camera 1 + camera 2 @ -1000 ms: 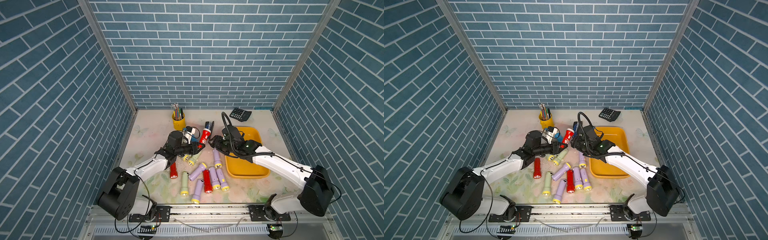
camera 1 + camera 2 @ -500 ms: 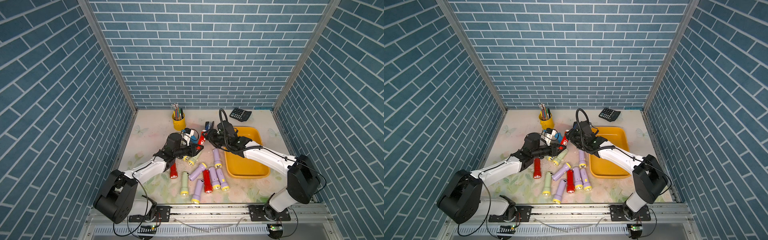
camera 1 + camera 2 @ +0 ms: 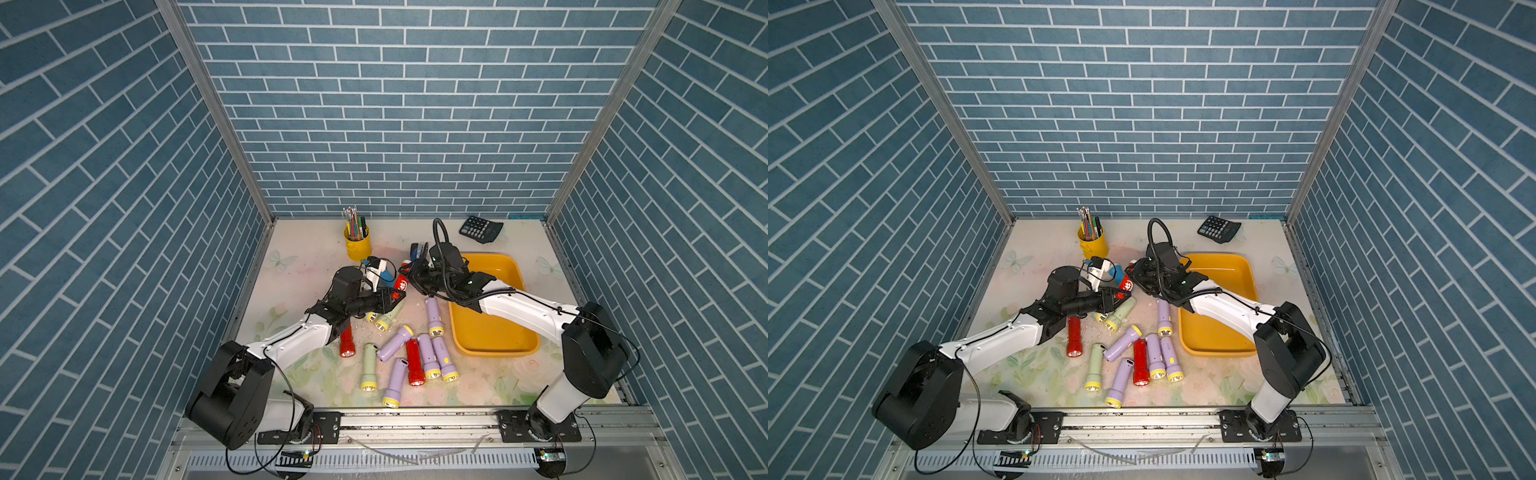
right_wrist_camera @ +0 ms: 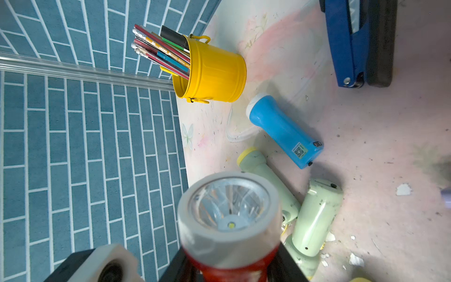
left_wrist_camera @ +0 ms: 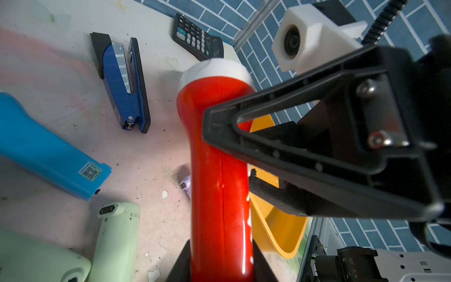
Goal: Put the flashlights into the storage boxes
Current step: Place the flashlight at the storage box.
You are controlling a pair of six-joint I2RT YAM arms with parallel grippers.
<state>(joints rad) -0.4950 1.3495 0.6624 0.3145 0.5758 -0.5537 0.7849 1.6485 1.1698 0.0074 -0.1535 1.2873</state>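
Left fingers [image 5: 184, 268] and right fingers [image 5: 317, 166] both clamp the white-ringed red plastic flashlight [image 5: 219, 171]. Left should let go fully before right carries it to the shallow orange-yellow plastic tray [image 3: 494, 332].

Robot test cell in a lab, not a lived-in room. Back and side walls [image 3: 395, 104] are flat panels w/ printed blue brick, joined by bare aluminium corner posts [image 3: 220, 116]; front is open. Two white-and-black arms, left arm [image 3: 291, 336] and right arm [image 3: 523, 311], are bolted to a metal rail [image 3: 415, 420] along the front edge. Exposed corrugated cable [image 5: 382, 22] and a wrist cam [image 5: 305, 39] in a white housing are seen close up. The surface [image 3: 307, 257] has a scuffed floral print sheet. Props are a staged mix: pen cup [image 3: 357, 245], calculator [image 3: 481, 227], stapler [image 5: 122, 80], scattered plastic flashlights [image 3: 414, 361], orange-yellow tray [image 3: 494, 343].
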